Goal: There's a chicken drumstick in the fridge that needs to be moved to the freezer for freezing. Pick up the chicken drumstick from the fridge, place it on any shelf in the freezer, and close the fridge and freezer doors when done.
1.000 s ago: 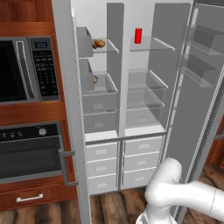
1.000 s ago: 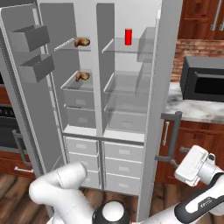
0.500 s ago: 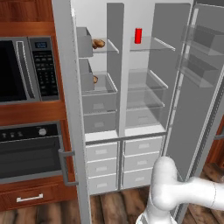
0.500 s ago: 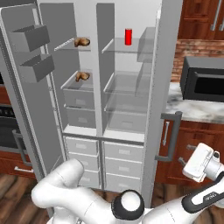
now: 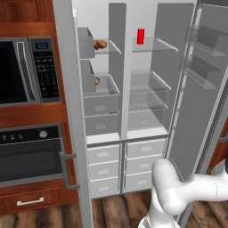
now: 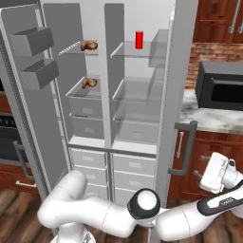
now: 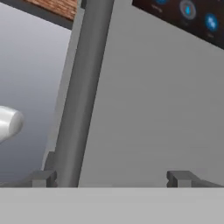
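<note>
arm: elbow has swung up, hand barely shifted | gripper [image 7: 111,178] spread wide, empty, facing fridge door [image 7: 148,109] outside by handle [image 7: 82,87] | chicken drumstick [image 6: 88,45] on freezer [image 6: 85,107] top shelf [image 6: 71,49] | likely door-closing next

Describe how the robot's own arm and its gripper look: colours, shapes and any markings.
The white Franka Panda arm is made of thick, rounded, glossy tube segments joined by a dark round joint cap. A black band with small pale lettering runs along the forearm. The boxy white hand is a rounded block. The gripper has two small, square, dark grey fingertips.
</note>
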Tool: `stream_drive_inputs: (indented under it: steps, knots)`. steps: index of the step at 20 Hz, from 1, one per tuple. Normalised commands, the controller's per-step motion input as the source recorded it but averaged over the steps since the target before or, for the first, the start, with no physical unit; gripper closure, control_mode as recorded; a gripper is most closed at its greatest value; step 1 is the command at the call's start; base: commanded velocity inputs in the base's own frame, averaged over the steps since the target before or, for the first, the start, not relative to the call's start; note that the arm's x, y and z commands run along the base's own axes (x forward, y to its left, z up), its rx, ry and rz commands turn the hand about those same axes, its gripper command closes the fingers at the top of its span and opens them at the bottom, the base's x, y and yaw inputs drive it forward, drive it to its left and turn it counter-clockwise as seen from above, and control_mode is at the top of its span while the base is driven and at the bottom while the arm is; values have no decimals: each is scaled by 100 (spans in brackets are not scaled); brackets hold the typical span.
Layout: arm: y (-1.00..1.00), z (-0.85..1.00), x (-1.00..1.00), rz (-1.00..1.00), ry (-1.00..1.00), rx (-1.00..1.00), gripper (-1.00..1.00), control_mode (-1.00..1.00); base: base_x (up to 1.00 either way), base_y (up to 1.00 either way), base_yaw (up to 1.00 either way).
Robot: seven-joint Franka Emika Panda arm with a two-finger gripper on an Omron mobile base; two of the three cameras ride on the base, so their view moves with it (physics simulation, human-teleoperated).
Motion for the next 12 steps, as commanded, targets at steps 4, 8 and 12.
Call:
stream_drive_inputs:
  steps: [4, 8, 12]
  knots:
    - [47, 0, 1, 5, 0, -12, -100, -100, 0, 0, 0]
    - [74, 0, -21, 0, 6, -18, -100, -100, 0, 0, 0]
    - [99, 2, -76, -4, 21, -15, -100, -100, 0, 0, 0]
